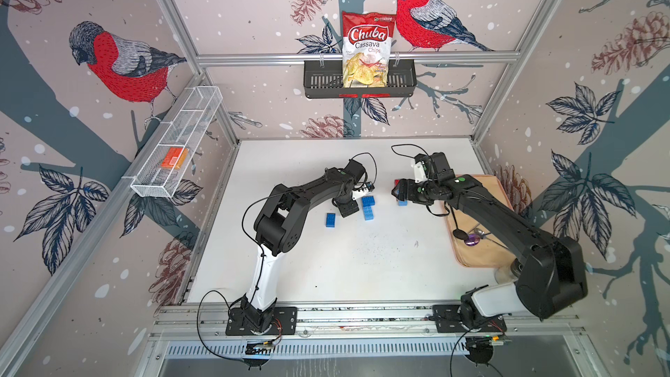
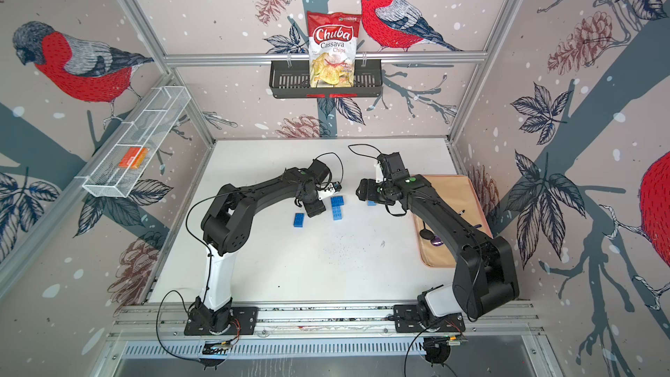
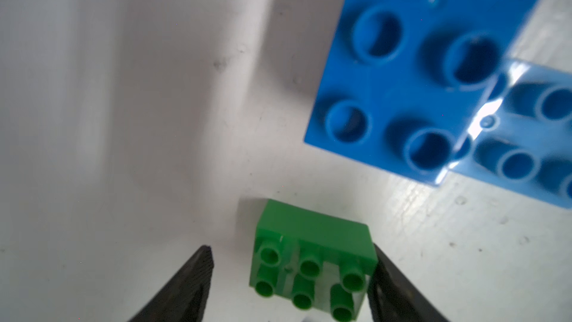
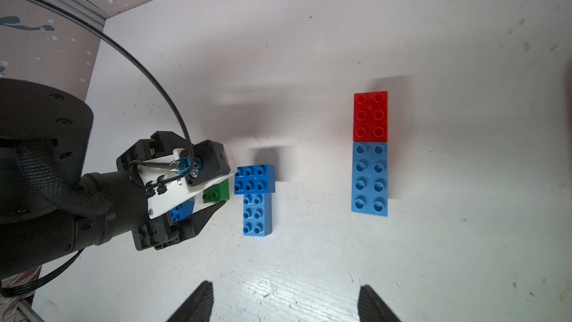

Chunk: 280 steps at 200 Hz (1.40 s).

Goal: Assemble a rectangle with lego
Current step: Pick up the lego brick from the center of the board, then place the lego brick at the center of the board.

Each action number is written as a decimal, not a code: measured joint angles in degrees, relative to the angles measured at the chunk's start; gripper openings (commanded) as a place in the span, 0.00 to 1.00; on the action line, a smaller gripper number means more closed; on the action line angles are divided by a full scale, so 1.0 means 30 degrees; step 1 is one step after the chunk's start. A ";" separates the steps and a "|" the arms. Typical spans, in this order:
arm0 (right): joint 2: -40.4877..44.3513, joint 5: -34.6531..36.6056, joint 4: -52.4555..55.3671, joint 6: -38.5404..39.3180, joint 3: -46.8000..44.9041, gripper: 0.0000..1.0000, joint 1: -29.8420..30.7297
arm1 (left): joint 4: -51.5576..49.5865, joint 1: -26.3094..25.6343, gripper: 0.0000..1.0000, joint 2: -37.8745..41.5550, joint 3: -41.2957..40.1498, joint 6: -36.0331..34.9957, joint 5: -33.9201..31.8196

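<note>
Astride the green brick (image 3: 312,261), left fingers (image 3: 185,289) point down.

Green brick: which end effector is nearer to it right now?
Left. The left end effector straddles the green brick, jaws open around it. The right end effector hangs open farther off, by the red brick and blue brick.

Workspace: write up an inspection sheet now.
Surface: white table, scuffed, dark specks.
Job's things: green brick within left gripper; touching blue pair; red brick end to end with long blue brick; lone blue brick apart.
Clutter: tan mat carrying utensils.
Grippers: left gripper open around green brick; right gripper open, empty.
Cables: black cable arching over left wrist.
Surroundings: chips bag in black basket; orange box in wire tray; bird-print walls.
</note>
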<state>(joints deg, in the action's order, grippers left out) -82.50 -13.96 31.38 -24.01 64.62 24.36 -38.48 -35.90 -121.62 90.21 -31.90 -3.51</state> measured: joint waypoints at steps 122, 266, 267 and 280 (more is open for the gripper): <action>0.0175 0.0801 -0.0160 -0.0918 -0.0146 0.75 -0.0678 | -0.0182 -0.2484 0.35 0.3789 -0.2783 0.8473 -0.0357; 0.4925 0.4408 -0.1574 -0.4226 -0.4153 0.76 -0.0750 | 0.3781 -0.8444 0.49 0.3177 -0.4284 2.5937 -0.0546; 0.4940 0.4422 -0.1574 -0.4233 -0.4153 0.76 -0.0750 | 0.3745 -0.8429 0.50 0.3147 -0.4277 2.5988 -0.0546; 0.5115 0.4510 -0.1552 -0.4466 -0.4153 0.76 -0.0750 | 0.3606 -0.8342 0.60 0.2980 -0.4240 2.6148 -0.0546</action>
<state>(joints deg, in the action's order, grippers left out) -67.16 -0.43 26.72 -37.41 52.16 22.11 -27.66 -60.93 -112.68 77.49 46.54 -5.15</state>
